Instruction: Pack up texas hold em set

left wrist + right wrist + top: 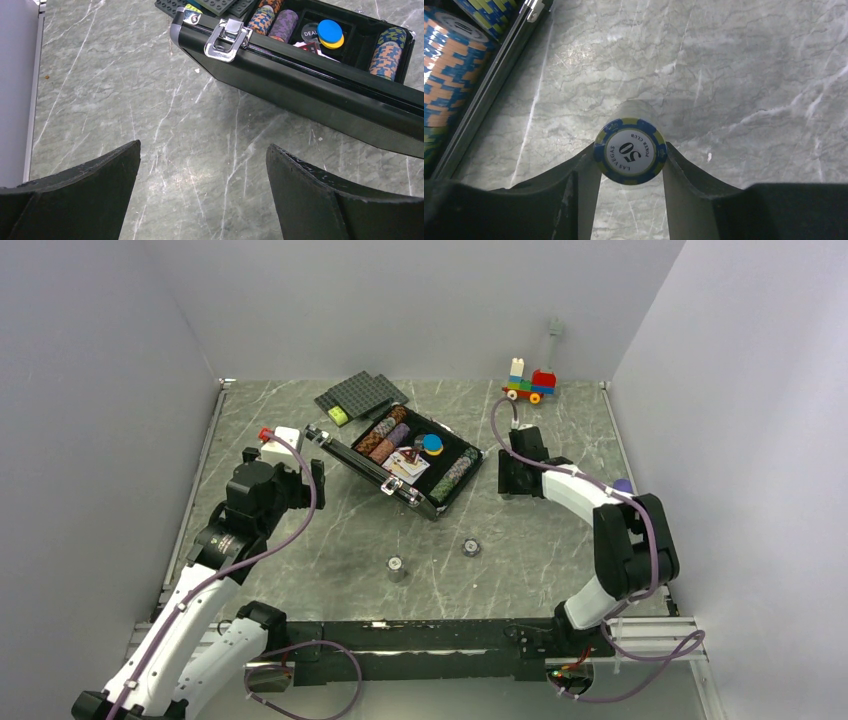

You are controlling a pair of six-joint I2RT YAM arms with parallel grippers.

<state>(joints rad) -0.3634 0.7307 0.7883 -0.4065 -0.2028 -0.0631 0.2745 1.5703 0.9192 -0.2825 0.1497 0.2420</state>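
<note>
A blue-and-yellow 50-chip stack [630, 156] is gripped on the counter [749, 75] by the right claw [629, 149], the open briefcase [300, 95] just to its left. The left claw [203, 146] is held wide open, the briefcase just ahead.

The open briefcase [400, 465] sits mid-table, with chip rows [385, 435], cards [407, 465] and a disc [432, 444] inside it. Brick baseplates [362, 395] lie just behind its left end, and a brick toy car [530, 385] stands far back right. In front stand a nearer chip stack [396, 568] and, to its right, a farther chip stack [471, 547]. A third chip stack [630, 157] stands right of the case, between the right gripper's [629, 147] fingers.
</note>
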